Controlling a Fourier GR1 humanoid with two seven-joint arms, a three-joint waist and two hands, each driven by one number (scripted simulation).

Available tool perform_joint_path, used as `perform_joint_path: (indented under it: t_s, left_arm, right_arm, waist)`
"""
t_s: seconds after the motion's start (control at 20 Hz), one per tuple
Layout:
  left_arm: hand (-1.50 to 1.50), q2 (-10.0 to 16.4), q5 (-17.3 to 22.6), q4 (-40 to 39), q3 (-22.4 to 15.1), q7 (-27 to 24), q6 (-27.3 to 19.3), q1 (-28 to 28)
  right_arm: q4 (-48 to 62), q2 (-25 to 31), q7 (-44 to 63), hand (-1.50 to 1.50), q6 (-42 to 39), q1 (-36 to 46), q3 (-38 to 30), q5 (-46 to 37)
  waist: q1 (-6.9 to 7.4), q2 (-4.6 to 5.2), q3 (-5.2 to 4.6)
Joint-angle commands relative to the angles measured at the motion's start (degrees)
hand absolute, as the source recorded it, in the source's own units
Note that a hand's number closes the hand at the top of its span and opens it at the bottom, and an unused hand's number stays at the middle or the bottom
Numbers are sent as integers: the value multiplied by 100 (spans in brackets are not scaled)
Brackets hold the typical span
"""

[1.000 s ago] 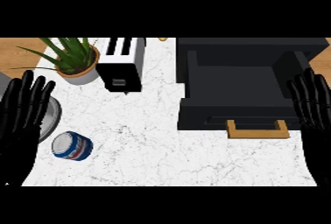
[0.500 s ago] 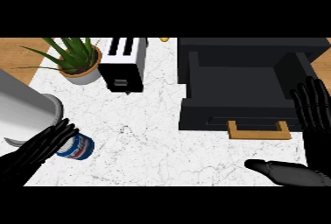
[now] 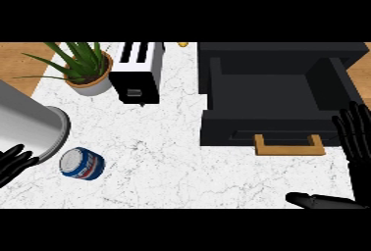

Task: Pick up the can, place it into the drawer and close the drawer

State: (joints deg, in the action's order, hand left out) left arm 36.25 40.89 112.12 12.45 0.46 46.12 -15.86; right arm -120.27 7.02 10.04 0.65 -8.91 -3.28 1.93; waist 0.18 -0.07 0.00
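My left hand (image 3: 14,164), fingers straight, just beside the lying can (image 3: 81,163) | my right hand (image 3: 355,139) spread by the open drawer (image 3: 275,93)

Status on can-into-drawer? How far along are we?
Done: nothing yet, though the black drawer with the tan handle already stands open. In hand: the left robot hand sits beside the blue-and-white metal can, which rests on the white marble counter, not gripped. The right robot hand is open by the drawer. Left: grasp, place, close.
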Motion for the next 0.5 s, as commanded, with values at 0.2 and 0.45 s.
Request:
perform_joint_path:
  t_s: [0.2, 0.45]
  left_arm:
    - [-150, 277, 819, -434, 553, 601, 274, 73]
    - [-150, -313, -65, -1172, 362, 648, 373, 865]
  right_arm:
    - [-434, 23, -102, -150, -256, -401, -293, 263]
    - [-199, -270, -368, -150, -261, -576, -6, -83]
  waist:
    - [-19, -2, 2]
    - [-45, 7, -1]
